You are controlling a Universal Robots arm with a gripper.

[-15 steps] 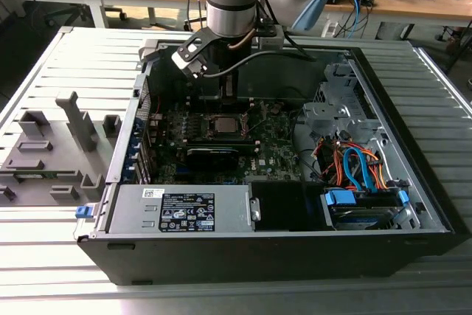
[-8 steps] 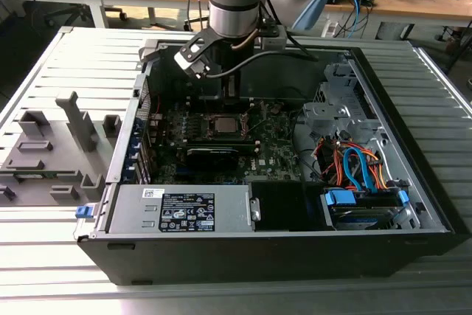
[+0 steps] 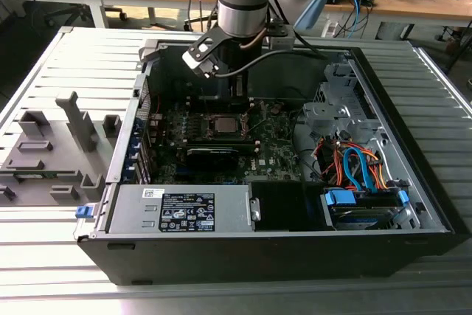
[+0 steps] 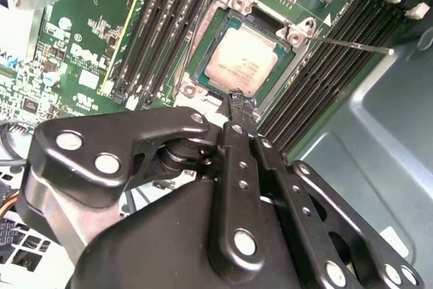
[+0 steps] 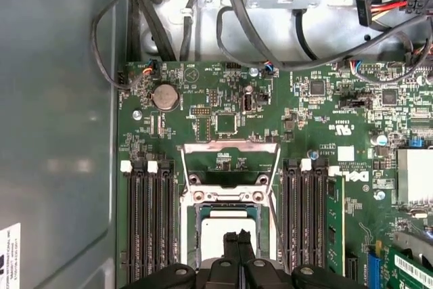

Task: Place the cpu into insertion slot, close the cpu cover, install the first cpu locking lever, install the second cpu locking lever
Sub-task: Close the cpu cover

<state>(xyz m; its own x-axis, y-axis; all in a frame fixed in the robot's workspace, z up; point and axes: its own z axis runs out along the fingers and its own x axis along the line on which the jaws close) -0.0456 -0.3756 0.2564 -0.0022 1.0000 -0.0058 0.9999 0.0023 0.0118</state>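
Second wrist view shows the hand (image 4: 237, 101), its jaws pressed together, just above the cpu (image 4: 241, 64) lying in the insertion slot (image 4: 262, 23) on the motherboard (image 4: 88, 28). First wrist view shows the cpu cover (image 5: 230, 147) swung open. A white printed label (image 3: 184, 213) tops the power supply (image 3: 133, 212).

Part of the cpu (image 5: 215, 235) behind the fingers (image 5: 232, 248) in the first wrist view.

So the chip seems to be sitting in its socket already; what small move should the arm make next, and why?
Probably draw the gripper away from the small square silver-topped cpu towards the thin silver-grey metal cpu cover. The cpu already lies flat in the square black insertion slot, the cover is swung open off it, and the shut gripper holds nothing.
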